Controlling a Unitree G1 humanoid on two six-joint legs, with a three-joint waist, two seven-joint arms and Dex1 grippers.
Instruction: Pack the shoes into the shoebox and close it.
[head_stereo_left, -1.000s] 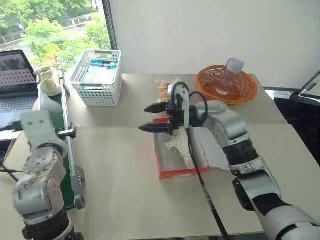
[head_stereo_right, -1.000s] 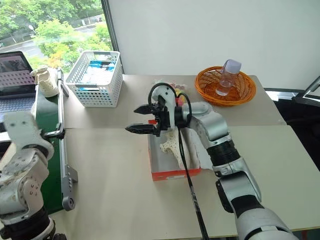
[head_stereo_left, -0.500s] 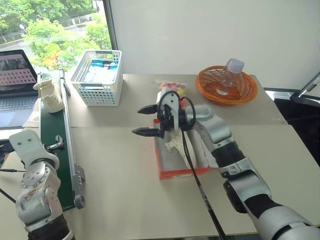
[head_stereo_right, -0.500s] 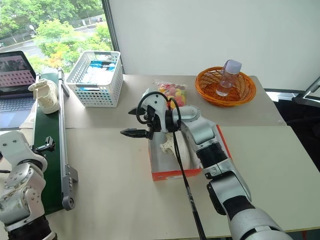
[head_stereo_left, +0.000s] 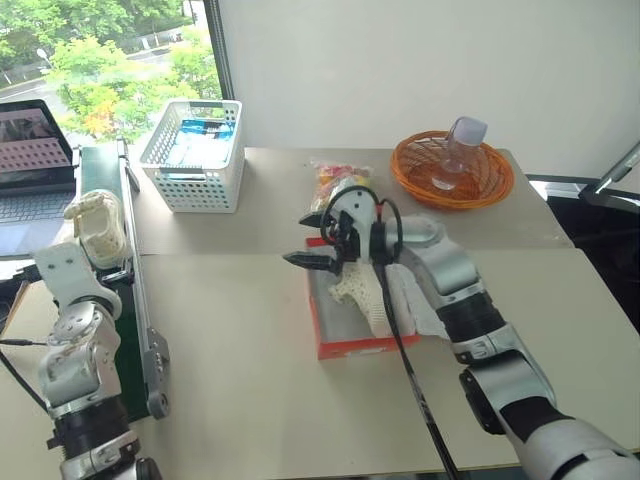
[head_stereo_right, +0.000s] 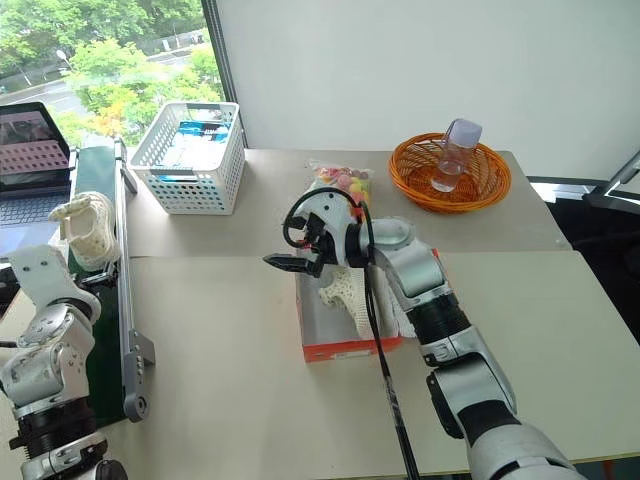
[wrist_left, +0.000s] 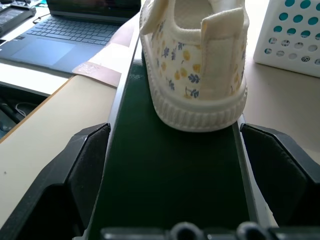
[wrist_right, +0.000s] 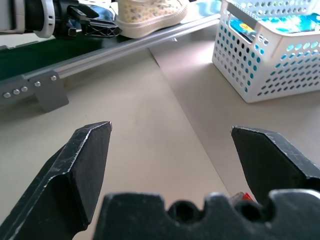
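Right now the right arm reaches in from the lower right and bends across the table, its forearm lying over the open shoebox (head_stereo_left: 350, 345), a red-orange box whose white inside holds crumpled tissue paper (head_stereo_left: 415, 305). The right gripper (head_stereo_left: 322, 240) points toward the robot's left at a slight downward tilt, hanging just above the box's far left corner with its 2 black fingers spread wide and nothing between them. Directly beneath that wrist, 1 cream lattice shoe (head_stereo_left: 362, 293) lies inside the box, beside the tissue. The left arm is folded up at the table's left edge, its elbow low and its forearm rising toward the green conveyor belt (head_stereo_left: 100, 260) that runs along that side. In the left wrist view the left gripper (wrist_left: 175, 165) has its fingers set wide, 1 on each side of the belt, and the heel of the second shoe (wrist_left: 197, 65) stands upright on the belt just ahead of them, not touched by either finger. Beyond the belt sits a laptop (head_stereo_left: 30, 160). Farther back on the table stand a white mesh basket (head_stereo_left: 193, 152), a packet of sweets (head_stereo_left: 335, 178) and an orange wicker basket (head_stereo_left: 450, 175) holding a clear bottle (head_stereo_left: 460, 150).
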